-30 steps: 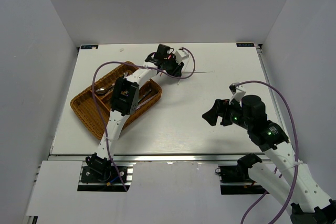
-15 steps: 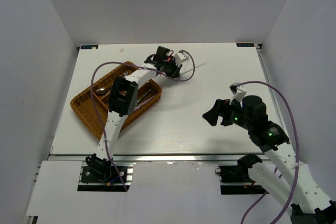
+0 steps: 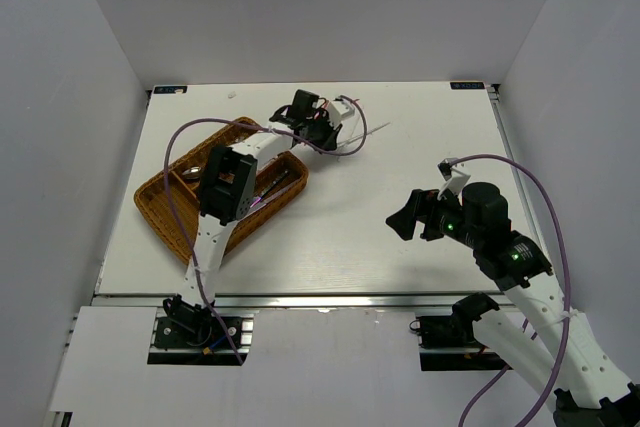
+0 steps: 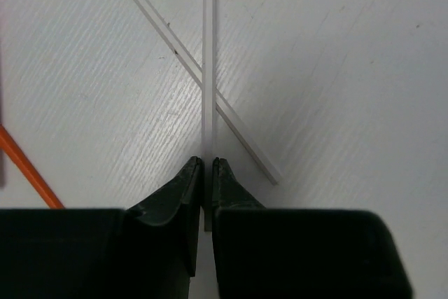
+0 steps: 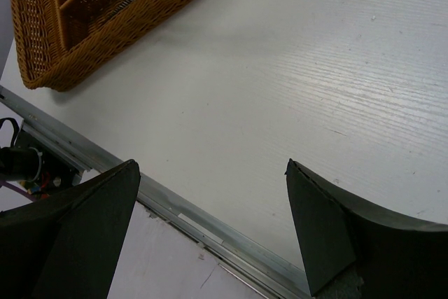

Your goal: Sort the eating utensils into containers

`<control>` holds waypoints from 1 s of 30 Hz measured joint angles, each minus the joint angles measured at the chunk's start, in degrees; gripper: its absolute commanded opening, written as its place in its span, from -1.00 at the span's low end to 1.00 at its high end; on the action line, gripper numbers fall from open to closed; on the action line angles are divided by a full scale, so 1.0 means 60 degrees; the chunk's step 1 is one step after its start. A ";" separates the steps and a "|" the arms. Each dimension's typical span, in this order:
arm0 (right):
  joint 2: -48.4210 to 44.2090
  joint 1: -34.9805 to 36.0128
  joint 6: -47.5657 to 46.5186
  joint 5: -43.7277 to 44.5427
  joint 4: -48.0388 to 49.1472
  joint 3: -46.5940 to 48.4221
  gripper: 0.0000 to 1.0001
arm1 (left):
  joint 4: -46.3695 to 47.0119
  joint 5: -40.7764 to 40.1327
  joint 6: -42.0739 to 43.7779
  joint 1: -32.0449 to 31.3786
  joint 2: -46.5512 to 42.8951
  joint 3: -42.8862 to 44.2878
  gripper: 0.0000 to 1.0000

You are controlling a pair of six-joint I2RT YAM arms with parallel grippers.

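Note:
My left gripper is shut on a thin silver-white chopstick that runs straight ahead from the jaws. A second silver-white chopstick lies on the table and crosses under it diagonally. An orange chopstick lies at the lower left. In the top view the left gripper is just right of the brown wicker tray, and the held chopstick points right. My right gripper is open and empty above bare table near the front edge; it shows in the top view too.
The wicker tray holds some utensils, partly hidden by the left arm. The table's metal front rail runs below the right gripper. White walls enclose the table on three sides.
The left gripper has shifted slightly, and the far end of the held chopstick has swung up and back. The right arm has not moved.

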 measured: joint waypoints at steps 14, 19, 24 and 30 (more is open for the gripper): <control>0.0000 0.0000 0.0018 0.0102 0.0244 0.0000 0.79 | 0.4040 -0.3162 -0.4677 -0.0015 -0.6426 -0.5737 -1.00; 0.0109 0.0000 0.0080 0.0015 0.0484 0.0000 0.79 | 0.2845 -0.7136 -0.8280 0.0062 -0.9821 -0.8440 -1.00; 0.0127 0.0000 0.0131 -0.0291 0.0769 -0.0015 0.79 | 0.0124 -0.9657 -1.1340 0.0262 -1.3231 -1.0972 -1.00; 0.0127 0.0000 0.0222 -0.0656 0.1115 -0.0291 0.78 | -0.2783 -1.1023 -1.3974 0.0262 -1.6859 -1.2622 -1.00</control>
